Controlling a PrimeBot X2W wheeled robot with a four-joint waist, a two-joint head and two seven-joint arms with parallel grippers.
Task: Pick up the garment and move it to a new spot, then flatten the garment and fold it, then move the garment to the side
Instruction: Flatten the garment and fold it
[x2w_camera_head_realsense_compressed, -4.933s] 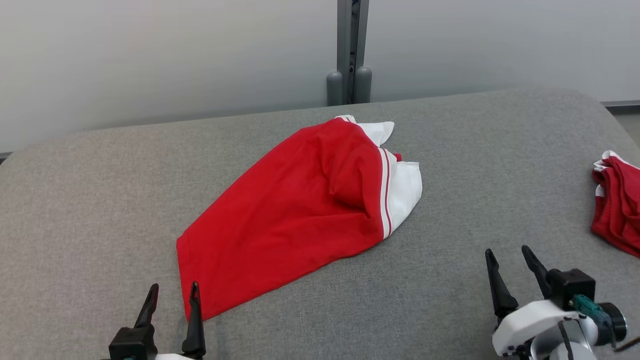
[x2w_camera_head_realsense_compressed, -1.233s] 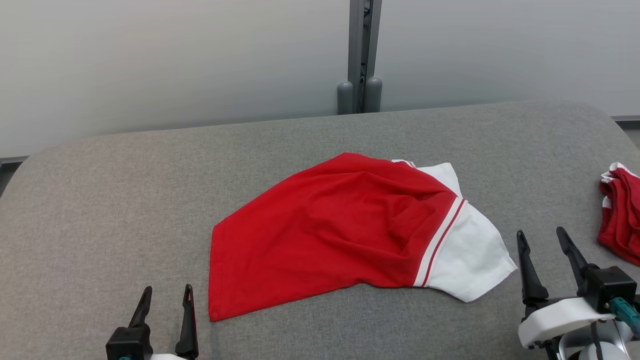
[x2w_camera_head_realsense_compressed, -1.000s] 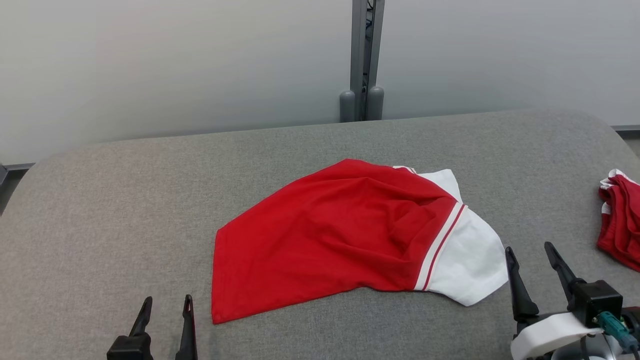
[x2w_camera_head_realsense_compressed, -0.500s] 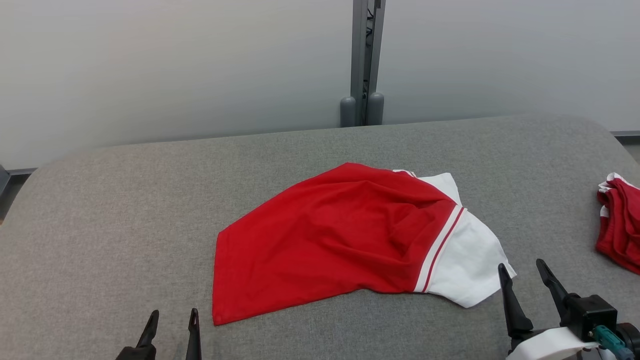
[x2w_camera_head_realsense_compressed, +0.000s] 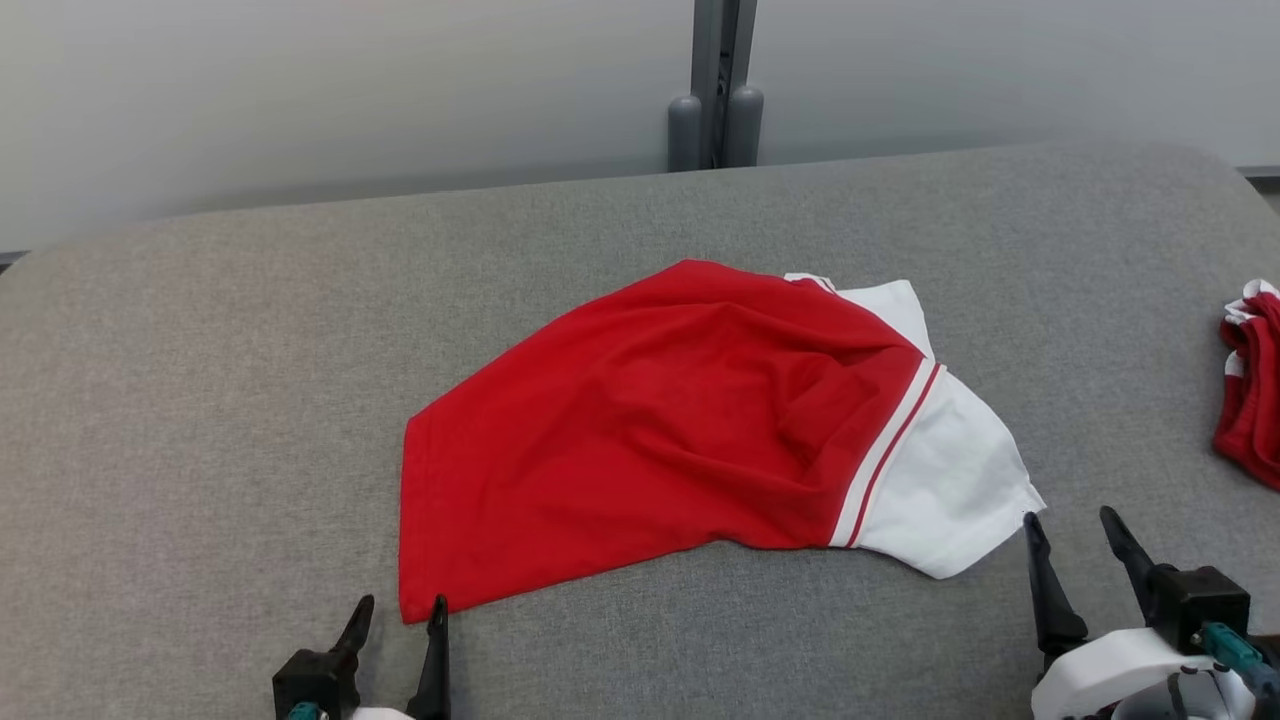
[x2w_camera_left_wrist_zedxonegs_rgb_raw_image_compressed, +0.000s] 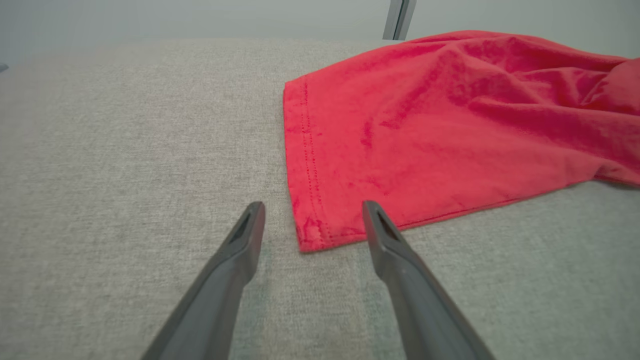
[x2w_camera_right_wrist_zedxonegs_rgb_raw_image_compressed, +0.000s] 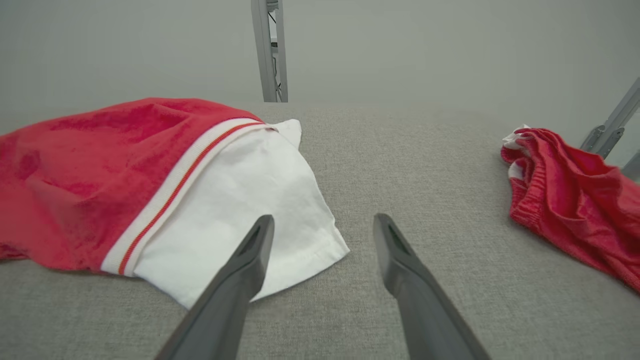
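The red garment is lying rumpled, white sleeve showing; I'm hovering both jaws spread, left by its hem, right by the sleeve.

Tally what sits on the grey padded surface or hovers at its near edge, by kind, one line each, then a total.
Garments: 2, the red-and-white shirt and the bunched red garment
Grippers: 2, the left gripper and the right gripper, both open
Total: 4

Grey fabric-covered surface, perhaps a mattress, pale grey wall, grey upright post behind
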